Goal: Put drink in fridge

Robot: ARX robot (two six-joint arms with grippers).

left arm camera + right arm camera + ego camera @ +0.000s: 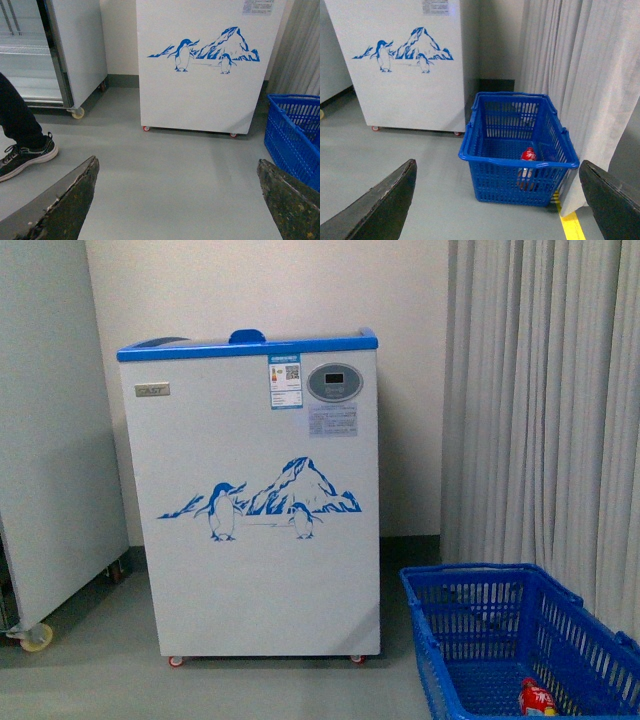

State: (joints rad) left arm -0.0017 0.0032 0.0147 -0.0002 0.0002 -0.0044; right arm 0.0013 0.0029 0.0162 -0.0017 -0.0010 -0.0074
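My left gripper (177, 210) and right gripper (497, 210) hang with fingers spread wide, both empty — the drink (528, 155) sits in the blue basket (490, 159) beside the fridge (250, 570).

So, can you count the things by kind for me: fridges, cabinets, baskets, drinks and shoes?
fridge: 1
cabinet: 1
basket: 1
drink: 1
shoe: 1
Total: 5
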